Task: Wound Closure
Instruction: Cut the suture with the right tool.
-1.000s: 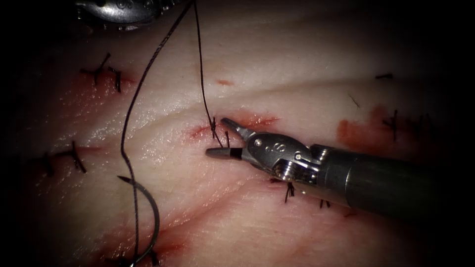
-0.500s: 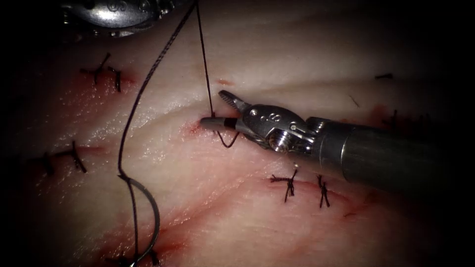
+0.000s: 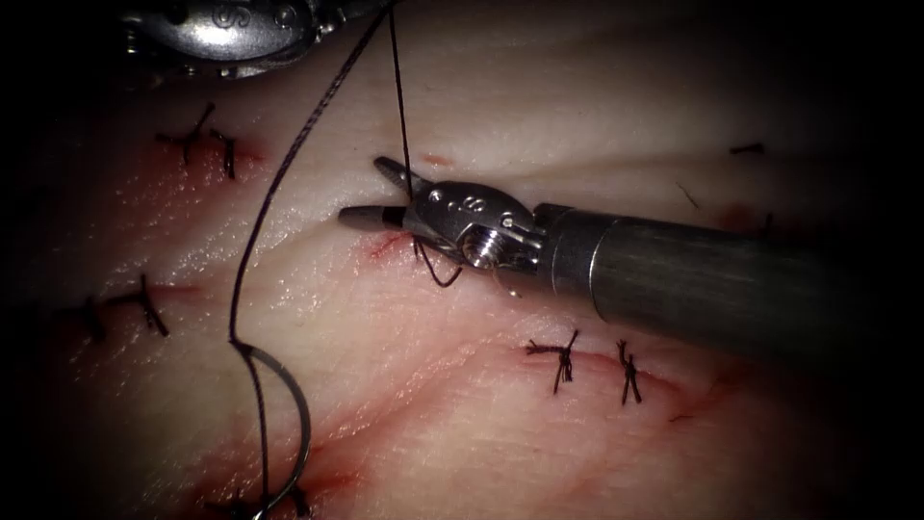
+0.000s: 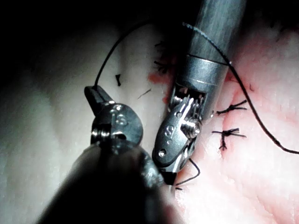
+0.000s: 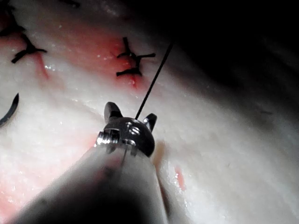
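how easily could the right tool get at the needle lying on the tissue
Probably yes: the right tool, jaws open around the thread, holds nothing, and bare tissue lies between it and the needle.

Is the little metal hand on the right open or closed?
Open. The right arm's small steel hand has its two jaws spread apart, with the dark thread running down between them.

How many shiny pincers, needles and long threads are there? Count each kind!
Pincers: 2, left pincer shut on the thread, right pincer open, holding nothing.
Needles: 1, the needle, unheld, resting on the tissue.
Long threads: 1.
Total: 4.
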`<state>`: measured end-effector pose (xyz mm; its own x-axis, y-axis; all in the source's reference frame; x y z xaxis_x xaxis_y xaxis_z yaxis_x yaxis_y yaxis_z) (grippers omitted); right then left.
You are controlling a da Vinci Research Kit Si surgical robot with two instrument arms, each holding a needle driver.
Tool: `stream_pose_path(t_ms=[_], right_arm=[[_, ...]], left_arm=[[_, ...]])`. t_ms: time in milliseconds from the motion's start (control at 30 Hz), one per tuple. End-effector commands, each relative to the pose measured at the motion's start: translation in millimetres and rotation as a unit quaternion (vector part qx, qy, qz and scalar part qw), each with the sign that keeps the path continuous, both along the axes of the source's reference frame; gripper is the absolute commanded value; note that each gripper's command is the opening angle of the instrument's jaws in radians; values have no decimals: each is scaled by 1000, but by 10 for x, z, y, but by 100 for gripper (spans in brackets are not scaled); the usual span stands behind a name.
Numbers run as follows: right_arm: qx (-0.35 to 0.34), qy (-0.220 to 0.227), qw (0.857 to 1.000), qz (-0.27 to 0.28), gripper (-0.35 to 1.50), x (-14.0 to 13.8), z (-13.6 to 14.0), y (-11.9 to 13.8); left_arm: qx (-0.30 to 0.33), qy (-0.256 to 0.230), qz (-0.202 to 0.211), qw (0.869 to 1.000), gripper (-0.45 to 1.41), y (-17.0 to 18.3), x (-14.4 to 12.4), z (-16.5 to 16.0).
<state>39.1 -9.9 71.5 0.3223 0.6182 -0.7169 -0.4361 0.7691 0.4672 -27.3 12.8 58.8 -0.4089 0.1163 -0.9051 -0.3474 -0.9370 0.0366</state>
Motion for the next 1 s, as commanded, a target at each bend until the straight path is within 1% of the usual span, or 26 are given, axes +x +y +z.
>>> stream_pose_path(t_ms=[33,100,133,200,233,267,333,400,467,500,533,567,600,633,700,767,900,967,1000], right_arm=[[-2,1,1000,1,116,13,2,7],[-3,0,1000,2,111,16,3,7],[-3,0,1000,3,104,17,3,6],[-2,-2,1000,0,37,21,4,5],[-1,-3,1000,-1,-10,22,5,4],[0,-9,1000,-5,-35,23,6,2],[-8,-19,1000,-19,-35,24,7,1],[-22,-4,1000,-8,-35,20,4,4],[-26,17,999,-2,-35,7,-9,9],[-27,26,999,0,0,0,-15,10],[-28,33,999,3,46,-6,-20,10],[-28,39,999,4,74,-13,-26,10],[-28,46,999,5,89,-20,-32,10],[-25,49,998,9,104,-39,-46,10],[-24,46,999,12,111,-62,-60,13],[-43,33,998,11,115,-105,-80,22],[-57,28,998,-1,115,-148,-90,31],[-56,23,998,-7,111,-170,-93,35],[-54,18,998,-9,106,-189,-94,37]], left_arm=[[-2,0,-1,1000,-45,6,-8,2],[-4,1,0,1000,-45,5,-9,0],[-4,1,0,1000,-45,5,-10,0],[-6,1,1,1000,-45,4,-13,-3],[-5,1,1,1000,-45,4,-14,-4],[-8,1,2,1000,-45,3,-14,-4],[-7,1,2,1000,-45,3,-16,-6],[-9,0,5,1000,-45,0,-17,-9],[-9,-3,7,1000,-45,-5,-18,-12],[-9,-4,9,1000,-45,-8,-19,-14],[-12,-4,11,1000,-45,-11,-19,-16],[-14,-4,13,1000,-45,-13,-19,-19],[-14,-6,14,1000,-45,-18,-20,-22],[-16,-6,16,1000,-45,-24,-23,-28],[-15,-12,20,1000,-45,-33,-29,-37],[-16,-29,31,999,-45,-53,-52,-49],[-25,-53,47,997,-45,-78,-87,-55],[-28,-60,64,996,-45,-95,-105,-54],[-22,-67,79,994,-45,-113,-122,-49]])
